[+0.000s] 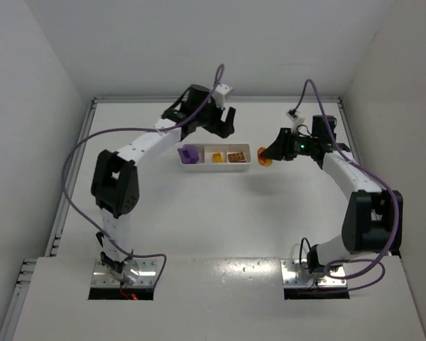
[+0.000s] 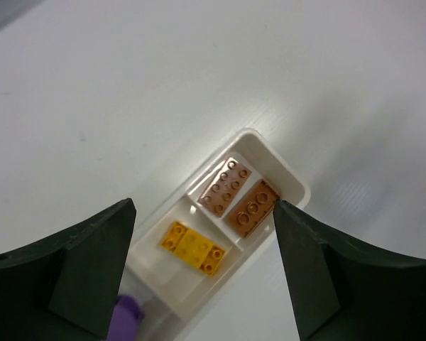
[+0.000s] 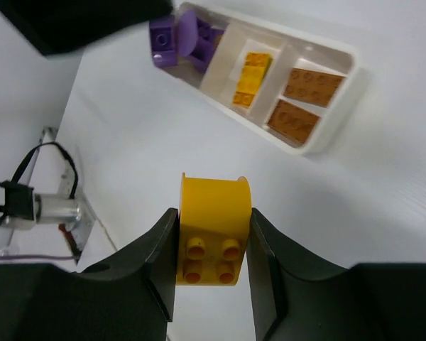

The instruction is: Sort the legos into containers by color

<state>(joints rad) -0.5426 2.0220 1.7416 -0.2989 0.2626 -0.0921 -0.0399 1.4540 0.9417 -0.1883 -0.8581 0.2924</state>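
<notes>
The white three-compartment tray [image 1: 249, 152] lies mid-table. Purple bricks [image 1: 190, 153] fill its left compartment, a yellow brick [image 1: 216, 157] the middle, two reddish-brown bricks [image 1: 236, 156] the right. My right gripper [image 1: 265, 154] is shut on a yellow-orange brick [image 3: 213, 229], held above the table just right of the tray [image 3: 319, 145]. My left gripper [image 1: 224, 122] is open and empty, hovering behind the tray; its view shows the yellow brick [image 2: 193, 248] and brown bricks [image 2: 238, 195] between its fingers [image 2: 309, 266].
White walls enclose the table on three sides. A metal bracket with a black cable [image 3: 35, 206] shows at the left of the right wrist view. The left arm's dark link [image 3: 78, 18] overhangs the tray's purple end.
</notes>
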